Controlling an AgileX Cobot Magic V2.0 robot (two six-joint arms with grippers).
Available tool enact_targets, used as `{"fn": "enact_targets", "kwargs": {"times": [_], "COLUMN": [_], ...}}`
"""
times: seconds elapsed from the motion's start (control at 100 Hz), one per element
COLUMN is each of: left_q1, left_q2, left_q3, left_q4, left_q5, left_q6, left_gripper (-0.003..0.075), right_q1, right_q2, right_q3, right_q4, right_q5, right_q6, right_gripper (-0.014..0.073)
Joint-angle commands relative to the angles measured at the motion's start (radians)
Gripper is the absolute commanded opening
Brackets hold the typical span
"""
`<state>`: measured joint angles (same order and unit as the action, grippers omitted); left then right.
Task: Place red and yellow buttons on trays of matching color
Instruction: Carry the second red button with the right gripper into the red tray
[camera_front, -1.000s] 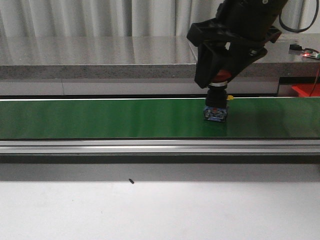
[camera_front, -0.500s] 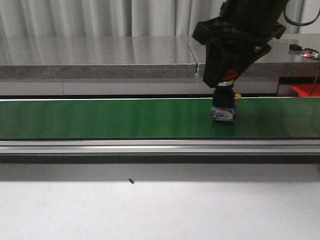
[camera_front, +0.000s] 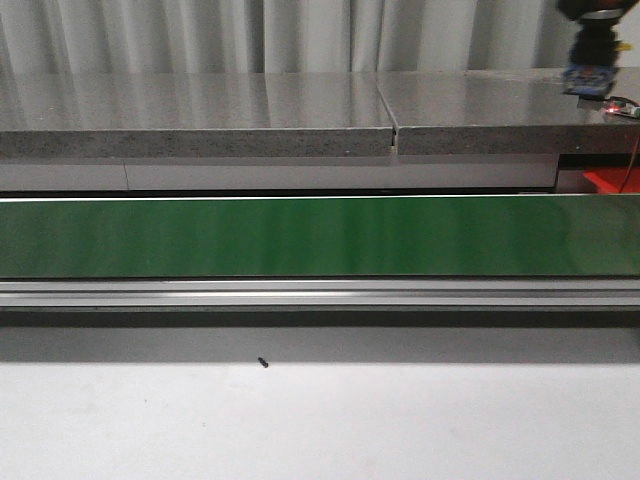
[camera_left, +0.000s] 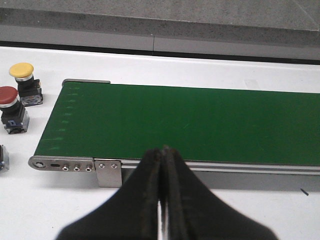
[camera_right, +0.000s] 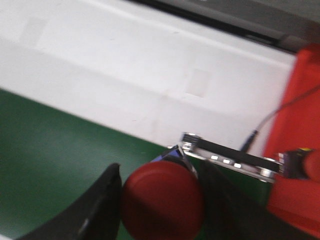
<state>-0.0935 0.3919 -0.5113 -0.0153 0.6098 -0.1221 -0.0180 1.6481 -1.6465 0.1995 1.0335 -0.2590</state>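
Red button (camera_right: 162, 199) pinched between the right gripper (camera_right: 160, 200) jaws, cap toward the wrist camera, carried high above the far right end of the green belt (camera_front: 300, 236). Seen in the front view only as a small blurred body at the top right corner (camera_front: 588, 62), arm mostly cut off by the frame edge. Step in hand, by the look of it: transport of the red button toward the red tray (camera_right: 295, 150), which fills the right edge of the right wrist view. Next move calls for travel over that tray, a lowering until the base is close to the floor, then a release. Tray floor and rim blurred by motion, so no exact drop spot readable; a small red-and-yellow thing near its edge too smeared to name.

Left gripper (camera_left: 161, 165) pressed together, empty, parked over the near rail of the belt. Beside the belt's end, on the white table (camera_left: 30, 200), a yellow button (camera_left: 24, 80) and a second red button (camera_left: 11, 107) upright, close together, waiting. Yellow tray nowhere in view.
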Motion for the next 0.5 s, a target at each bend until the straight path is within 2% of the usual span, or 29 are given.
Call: {"fn": "enact_targets", "kwargs": {"times": [0.0, 0.15, 0.23, 0.37, 0.49], "left_q1": [-0.007, -0.007, -0.007, -0.007, -0.007], "left_q2": [0.005, 0.005, 0.005, 0.005, 0.005], "left_q3": [-0.023, -0.023, -0.023, -0.023, -0.023], "left_q4": [-0.002, -0.002, -0.002, -0.002, -0.002], "left_q5": [-0.082, -0.082, -0.082, -0.082, -0.082], "left_q6": [0.000, 0.000, 0.000, 0.000, 0.000], "left_gripper": [-0.0020, -0.0020, -0.0020, -0.0020, -0.0020], "right_q1": [-0.128, -0.328, -0.399, -0.478, -0.503], "right_q2": [-0.048, -0.002, 0.034, 0.117, 0.196], "right_q3": [-0.042, -0.054, -0.063, -0.092, -0.139], "right_q4": [0.041, 0.113, 0.119, 0.119, 0.119], "right_q5": [-0.038, -0.051, -0.053, -0.046, -0.048], "right_q6": [0.004, 0.004, 0.004, -0.008, -0.011], "right_gripper": [0.0134, 0.0134, 0.0134, 0.0134, 0.0134]}}
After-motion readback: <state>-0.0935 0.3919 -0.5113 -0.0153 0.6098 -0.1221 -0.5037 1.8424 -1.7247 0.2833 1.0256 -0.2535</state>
